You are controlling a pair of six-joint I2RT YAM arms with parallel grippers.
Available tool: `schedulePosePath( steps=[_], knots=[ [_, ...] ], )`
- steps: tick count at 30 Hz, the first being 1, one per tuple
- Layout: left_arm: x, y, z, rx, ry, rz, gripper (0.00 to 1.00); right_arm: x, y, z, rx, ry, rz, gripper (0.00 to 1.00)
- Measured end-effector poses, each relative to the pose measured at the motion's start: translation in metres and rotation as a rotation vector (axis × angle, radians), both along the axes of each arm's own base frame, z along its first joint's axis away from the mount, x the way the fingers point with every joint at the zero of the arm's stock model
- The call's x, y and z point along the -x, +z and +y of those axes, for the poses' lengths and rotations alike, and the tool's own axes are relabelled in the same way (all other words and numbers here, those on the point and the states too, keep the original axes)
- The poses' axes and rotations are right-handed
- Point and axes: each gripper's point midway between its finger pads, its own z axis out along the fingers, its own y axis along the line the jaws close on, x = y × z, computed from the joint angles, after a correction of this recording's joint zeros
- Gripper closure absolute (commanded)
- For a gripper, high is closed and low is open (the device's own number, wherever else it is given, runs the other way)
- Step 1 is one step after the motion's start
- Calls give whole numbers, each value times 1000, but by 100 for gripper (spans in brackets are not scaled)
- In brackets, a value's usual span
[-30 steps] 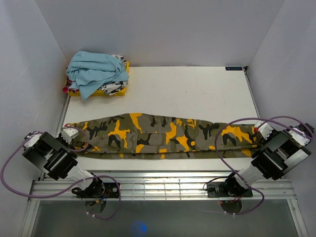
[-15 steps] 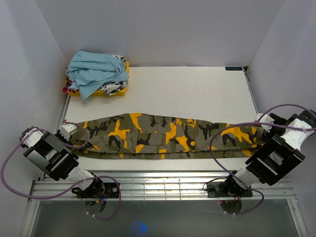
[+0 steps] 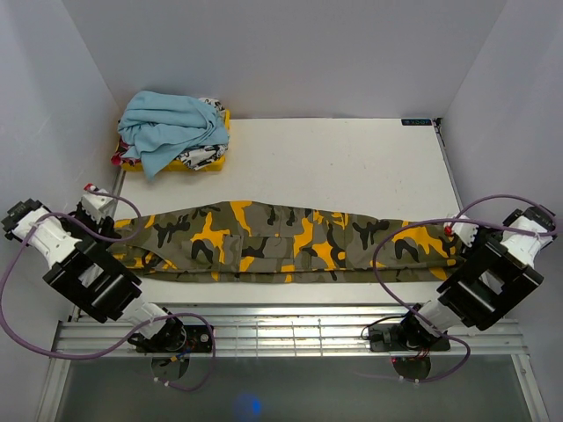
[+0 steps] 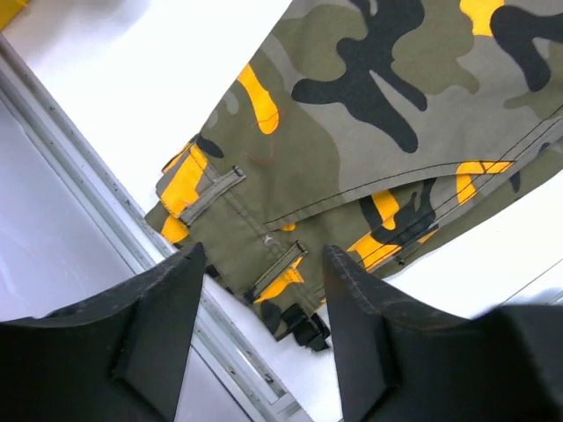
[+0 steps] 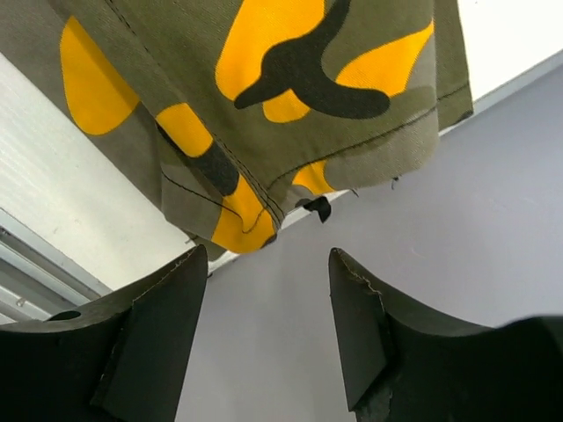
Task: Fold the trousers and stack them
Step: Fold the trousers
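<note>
Left claw [image 4: 264,255]: drawn back off waistband [image 4: 220,207], jaws parted, empty. Right claw [image 5: 268,255]: likewise off hems [image 5: 352,149], parted, empty. Trousers [image 3: 281,242]: flat, full length along near table [image 3: 352,158] edge. Next fold, likely end to end: grip both layers squarely, keep edges matched.

Blue garment [image 3: 169,125] atop yellow bin of black-and-white patterned cloth

Black, boxy arms [image 3: 88,280], white wrist housings [image 3: 42,236], looping purple cables [image 3: 376,257], dark wedge-shaped fingers [image 4: 163,325].
</note>
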Motion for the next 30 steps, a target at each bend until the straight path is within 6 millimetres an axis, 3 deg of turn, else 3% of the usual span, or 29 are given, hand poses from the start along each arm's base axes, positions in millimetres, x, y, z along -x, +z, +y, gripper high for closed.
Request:
schedulePosePath(
  steps=[4, 7, 10, 11, 14, 17, 21, 24, 28, 30],
  knots=[
    [1, 0, -5, 10, -9, 9, 29, 3, -18, 9, -5, 19, 19, 37],
    [2, -2, -7, 23, -8, 14, 29, 9, -37, 18, -2, 42, 49, 44],
    [5, -8, -14, 47, -12, 26, 29, 11, -49, 20, 14, 67, 71, 86],
    [6, -11, -19, 61, -13, 36, 32, 10, -50, 19, 22, 67, 73, 92],
    [12, -26, -33, 110, -8, 82, 38, 0, -45, 17, 34, 77, 54, 92],
    [14, -43, -39, 156, 28, 132, 44, -30, -11, 9, 54, 85, -21, 92],
    [15, -77, -33, 227, 124, 229, 51, -90, 64, 0, 132, 110, -209, 92],
    [16, -104, -25, 262, 203, 307, 55, -127, 121, 11, 184, 141, -363, 92],
    [15, -122, -14, 272, 289, 368, 63, -144, 168, 51, 225, 235, -543, 92],
    [16, -127, -9, 262, 319, 389, 67, -132, 172, 60, 295, 280, -628, 92]
  ],
)
